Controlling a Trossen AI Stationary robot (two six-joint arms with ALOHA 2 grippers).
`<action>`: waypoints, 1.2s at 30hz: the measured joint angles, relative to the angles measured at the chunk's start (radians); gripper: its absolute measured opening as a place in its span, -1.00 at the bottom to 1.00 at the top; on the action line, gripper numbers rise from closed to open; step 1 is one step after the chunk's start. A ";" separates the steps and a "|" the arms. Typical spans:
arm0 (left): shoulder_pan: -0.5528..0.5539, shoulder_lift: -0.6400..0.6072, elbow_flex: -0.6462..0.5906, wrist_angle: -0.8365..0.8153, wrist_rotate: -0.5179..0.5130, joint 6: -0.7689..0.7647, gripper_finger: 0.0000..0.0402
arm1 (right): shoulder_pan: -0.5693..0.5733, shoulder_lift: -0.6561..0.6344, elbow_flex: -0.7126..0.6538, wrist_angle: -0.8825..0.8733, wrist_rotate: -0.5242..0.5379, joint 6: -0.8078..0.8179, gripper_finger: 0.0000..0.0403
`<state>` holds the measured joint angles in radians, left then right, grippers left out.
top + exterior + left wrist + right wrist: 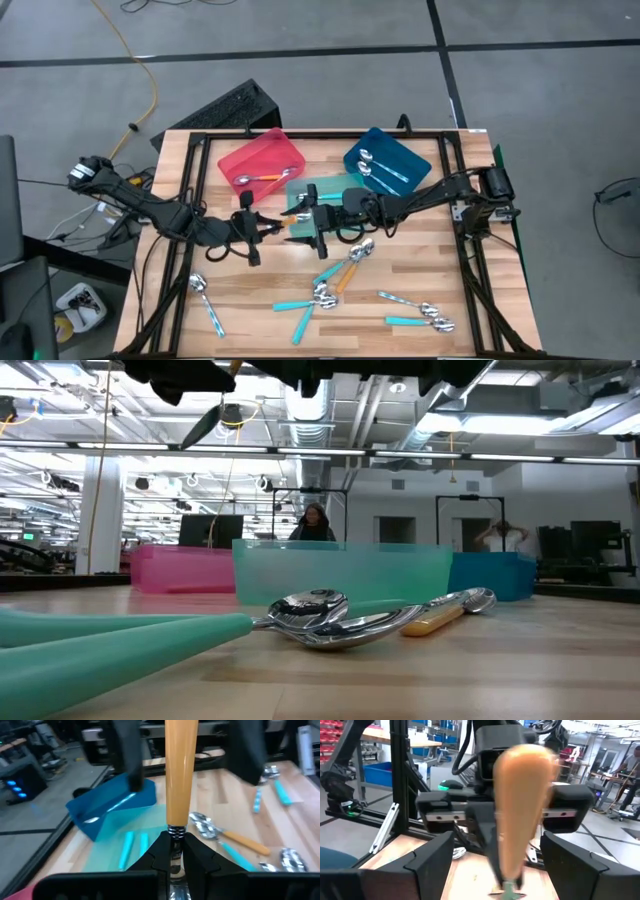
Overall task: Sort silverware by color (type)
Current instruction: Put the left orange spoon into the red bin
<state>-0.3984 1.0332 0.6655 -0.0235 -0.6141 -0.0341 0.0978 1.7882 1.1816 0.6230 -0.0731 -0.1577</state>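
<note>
While my left gripper (175, 851) is clamping the smooth orange-handled spoon (180, 775), hiding its bowl, my right gripper (492, 857) is hanging apart, facing it.

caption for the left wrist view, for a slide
Left gripper shut on an orange-handled spoon, held above the table beside the teal tray, with the blue tray beyond.

The orange-handled spoon (180, 775) held by the left gripper (176, 854) has its bowl cut off at the left wrist picture's edge, and its handle tip runs off the opposite edge. In the right wrist view that handle is a blur. In the low view the grippers are mostly cropped. The teal tray's (325, 188) contents sit partly hidden beneath the arms.
</note>
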 joint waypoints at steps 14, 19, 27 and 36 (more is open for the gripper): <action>0.014 0.001 0.000 0.000 0.012 0.000 -0.92 | 0.000 0.000 0.000 -0.019 0.077 0.001 -0.33; 0.014 0.001 0.000 0.000 0.003 0.004 -0.92 | -0.001 0.000 0.000 -0.024 0.080 -0.001 -0.60; 0.014 0.001 0.000 -0.003 -0.001 0.004 -0.91 | 0.000 0.000 0.000 -0.029 0.081 0.000 -0.60; 0.011 0.000 0.001 -0.039 0.022 0.042 -0.40 | 0.001 0.000 -0.001 -0.042 0.106 0.003 -0.60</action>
<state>-0.3874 1.0336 0.6666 -0.0625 -0.5922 0.0082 0.0990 1.7882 1.1805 0.5808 0.0326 -0.1547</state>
